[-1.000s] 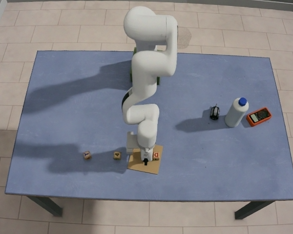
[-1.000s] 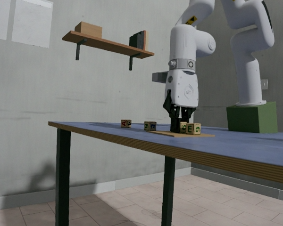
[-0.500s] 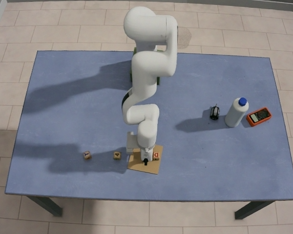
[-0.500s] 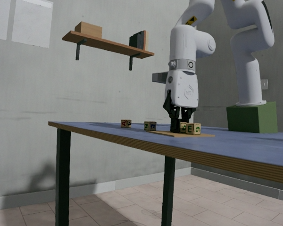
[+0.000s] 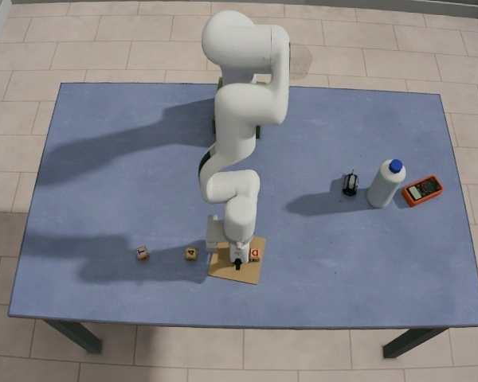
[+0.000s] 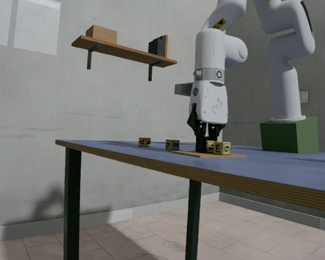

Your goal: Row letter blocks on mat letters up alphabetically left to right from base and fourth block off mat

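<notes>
A tan mat (image 5: pixel 233 265) lies near the table's front edge and also shows in the exterior view (image 6: pixel 210 154). My gripper (image 5: pixel 237 263) (image 6: pixel 205 145) stands upright over the mat, fingers down at its surface, shut on a letter block (image 6: pixel 210 146) whose top is hidden by the hand. A block with a red D on top (image 5: pixel 254 255) sits on the mat right beside it (image 6: pixel 222 147). A block showing 4 (image 5: pixel 191 253) sits on the table just left of the mat. A block showing T (image 5: pixel 143 252) sits further left.
A white bottle with a blue cap (image 5: pixel 386 183), an orange multimeter (image 5: pixel 422 189) and a small black object (image 5: pixel 350 184) stand at the right of the table. The arm's green base (image 6: pixel 288 134) is at the back middle.
</notes>
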### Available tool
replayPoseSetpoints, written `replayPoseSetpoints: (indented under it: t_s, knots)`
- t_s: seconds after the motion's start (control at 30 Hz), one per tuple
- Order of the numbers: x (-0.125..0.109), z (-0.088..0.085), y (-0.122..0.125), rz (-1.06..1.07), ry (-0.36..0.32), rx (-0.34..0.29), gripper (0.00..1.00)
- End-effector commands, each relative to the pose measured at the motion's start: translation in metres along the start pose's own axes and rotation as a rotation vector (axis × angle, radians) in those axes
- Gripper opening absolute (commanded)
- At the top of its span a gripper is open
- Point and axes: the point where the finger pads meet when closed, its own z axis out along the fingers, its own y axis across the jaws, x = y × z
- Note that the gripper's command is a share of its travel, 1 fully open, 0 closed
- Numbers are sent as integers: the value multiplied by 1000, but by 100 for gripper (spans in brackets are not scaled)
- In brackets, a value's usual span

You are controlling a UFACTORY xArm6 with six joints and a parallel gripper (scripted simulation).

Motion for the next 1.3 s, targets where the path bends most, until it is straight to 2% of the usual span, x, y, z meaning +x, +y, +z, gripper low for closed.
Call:
replayPoseSetpoints:
  t_s: [0.0,0.37,0.4,0.47,0.5,0.57,0.6,0.73,0.77,0.83,0.87,1.27]
  knots:
    - [0,-1,-2,0,0,4,28]
    - [0,-1,-2,0,0,4,28]
    - [0,-1,-2,0,0,4,32]
    - [0,-1,-2,0,0,4,32]
    - [0,-1,-2,0,0,4,36]
    - [0,-1,-2,0,0,4,36]
    - [0,-1,-2,0,0,4,40]
    - [0,-1,-2,0,0,4,40]
    - [0,-1,-2,0,0,4,44]
    - [0,-1,-2,0,0,4,44]
    - [0,-1,-2,0,0,4,48]
    - [0,-1,-2,0,0,4,48]
